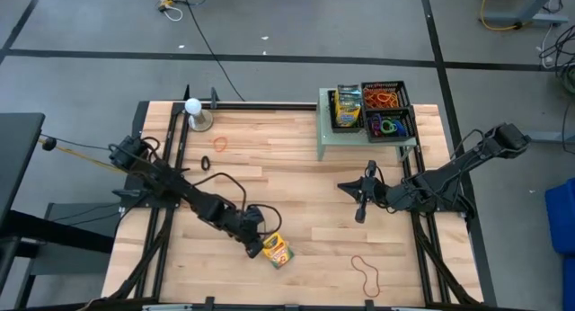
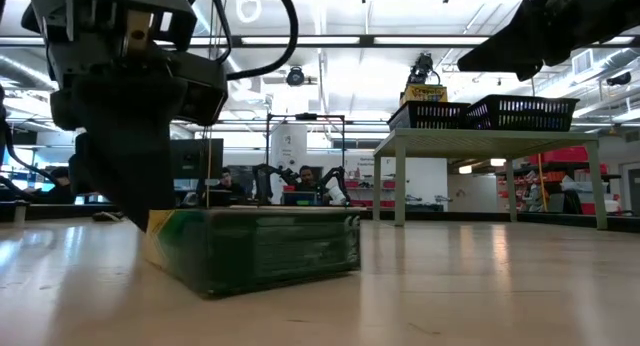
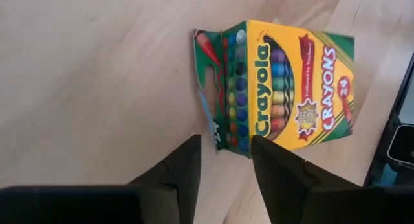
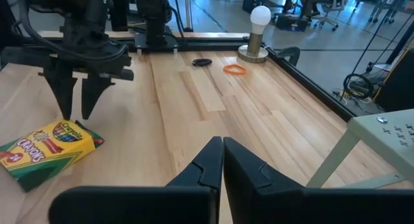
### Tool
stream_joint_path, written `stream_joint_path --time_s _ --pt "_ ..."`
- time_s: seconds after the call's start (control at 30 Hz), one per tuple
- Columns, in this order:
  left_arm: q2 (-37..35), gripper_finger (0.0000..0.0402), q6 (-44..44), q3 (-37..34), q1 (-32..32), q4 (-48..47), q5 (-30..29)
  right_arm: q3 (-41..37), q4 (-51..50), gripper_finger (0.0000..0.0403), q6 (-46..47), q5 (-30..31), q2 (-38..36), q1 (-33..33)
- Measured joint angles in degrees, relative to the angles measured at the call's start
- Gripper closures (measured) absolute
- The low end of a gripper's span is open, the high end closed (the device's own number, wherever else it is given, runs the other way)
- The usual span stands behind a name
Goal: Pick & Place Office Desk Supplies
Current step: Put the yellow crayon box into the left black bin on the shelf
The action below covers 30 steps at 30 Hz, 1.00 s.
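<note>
A yellow-green crayon box lies flat on the table near its front edge, one broad face down. My left gripper is open. It slants down over the box's end nearest the left arm. My right gripper hangs shut above the table's right half with nothing in it. Loose rubber bands lie on the wood: an orange one, a black one and a reddish one. My left gripper is open at the crayon box's flap end, one finger on either side of that end's corner. Whether a fingertip touches the box I cannot tell. The box lies flat on the table.
A pale green stand at the far right carries black bins with crayon boxes and rubber bands. A white ball on a small stand sits at the far left. Bare wood lies between the two grippers.
</note>
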Motion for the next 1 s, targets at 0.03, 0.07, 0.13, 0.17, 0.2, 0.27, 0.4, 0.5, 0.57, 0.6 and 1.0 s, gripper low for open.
stream_joint_path --time_s 0.03,0.07,0.13,0.17,0.2,0.27,0.4,0.5,0.57,0.6,1.0 --pt "-0.3 0.0260 0.2 0.0 0.0 -0.3 0.0 0.0 0.0 0.0380 0.0 0.0 0.0 0.0" --pt "-0.6 0.0260 0.2 0.0 0.0 -0.3 0.0 0.0 0.0 0.0380 0.0 0.0 0.0 0.0" --pt "-1.6 0.0261 0.3 0.0 -0.2 -1.2 -0.1 0.0 0.0 0.0380 0.0 0.0 0.0 0.0" --pt "-2.3 0.0261 0.3 0.0 -0.4 -1.2 -0.3 0.0 -0.1 0.0380 0.0 0.0 0.0 0.0" --pt "-2.7 0.0261 0.7 0.0 -0.6 -1.4 -0.6 0.0 -0.2 0.0380 0.0 0.0 0.0 0.0" --pt "-3.2 0.0261 1.7 0.1 -1.2 -3.4 -1.7 0.0 -0.1 0.0380 0.0 0.0 0.0 0.0" --pt "-3.1 0.0261 4.4 0.0 -2.1 -3.7 -3.2 0.0 -0.1 0.0380 0.0 0.0 0.0 0.0" --pt "-2.6 0.0261 5.5 -0.6 -2.3 -3.1 -4.0 0.0 -0.1 0.0380 0.0 0.0 0.0 0.0" --pt "-2.6 0.0261 5.1 -2.7 -2.4 1.2 -4.0 0.0 -0.1 0.0380 0.0 0.0 0.0 0.0" --pt "-2.6 0.0261 4.5 -4.2 -2.4 3.8 -4.0 0.0 -0.1 0.0380 0.0 0.0 0.0 0.0" --pt "-2.6 0.0264 2.6 -12.7 -2.7 20.0 -7.2 0.0 -0.1 0.0380 0.4 0.0 0.0 0.0"
